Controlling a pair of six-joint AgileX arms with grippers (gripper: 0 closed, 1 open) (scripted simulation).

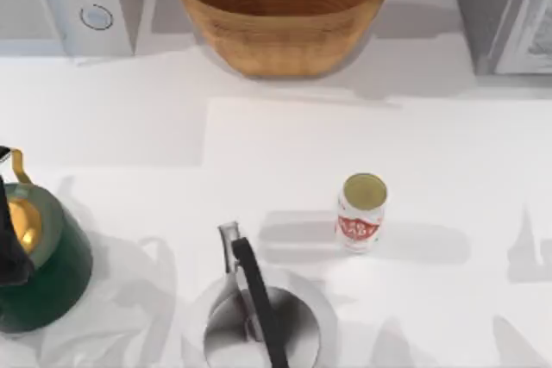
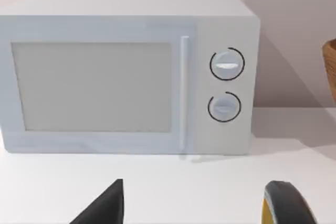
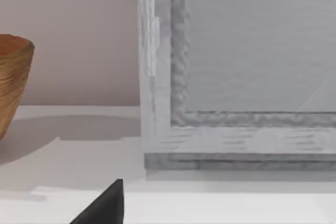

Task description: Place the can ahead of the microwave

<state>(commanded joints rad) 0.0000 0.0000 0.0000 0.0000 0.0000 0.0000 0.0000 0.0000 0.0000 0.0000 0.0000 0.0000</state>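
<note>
The can point(image 1: 360, 213), white with a red label and a dull gold top, stands upright on the table right of centre, with nothing touching it. The microwave point(image 1: 78, 2) sits at the back left, pale grey-white, its two round dials facing the table; the left wrist view meets its front point(image 2: 126, 77) head-on. A dark part of my left gripper point(image 2: 105, 208) shows low in the left wrist view, well short of the microwave. A dark part of my right gripper point(image 3: 105, 208) shows the same way in the right wrist view, before a darker grey appliance.
A large woven basket point(image 1: 283, 10) stands at the back centre. The darker grey appliance point(image 1: 504, 10) fills the back right corner. A green kettle with a gold lid point(image 1: 43, 273) stands front left, a silver kettle with a black handle point(image 1: 259, 325) front centre.
</note>
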